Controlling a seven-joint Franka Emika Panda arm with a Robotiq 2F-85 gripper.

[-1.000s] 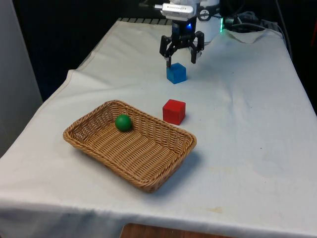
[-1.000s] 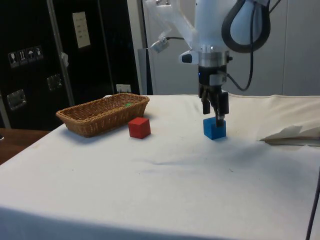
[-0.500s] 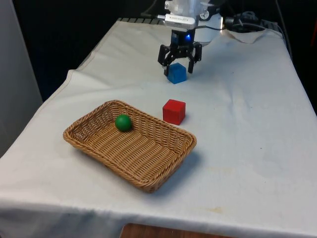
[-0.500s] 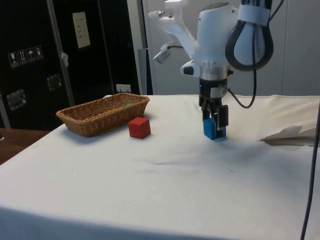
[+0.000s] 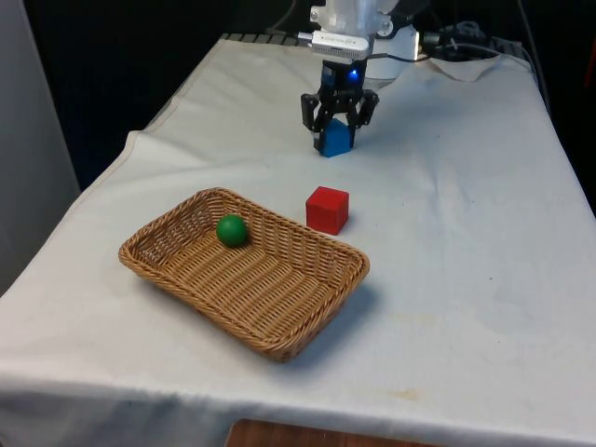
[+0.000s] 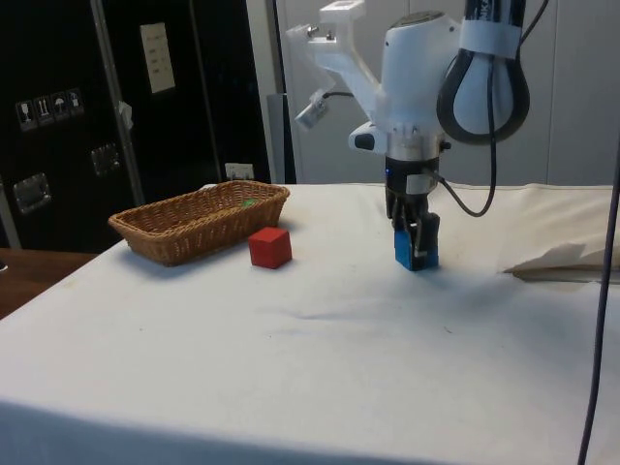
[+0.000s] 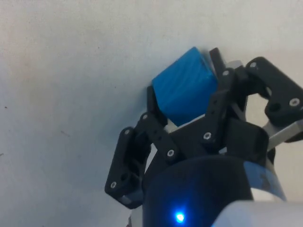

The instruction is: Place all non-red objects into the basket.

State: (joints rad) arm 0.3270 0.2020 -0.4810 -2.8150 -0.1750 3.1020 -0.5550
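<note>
Fingers now closed on the blue cube (image 5: pixel 334 137) by the gripper (image 5: pixel 337 131), open a moment ago; lift toward the basket (image 5: pixel 312 321) is expected next.

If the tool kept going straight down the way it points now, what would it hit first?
The tool points down with the blue cube already between its fingers, so it would likely press into the white cloth right below.

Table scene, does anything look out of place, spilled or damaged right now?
Nothing stands out. The green ball lies in the woven wicker basket, the red cube sits squarely on the white cloth, and the hand grips the blue cube cleanly.
</note>
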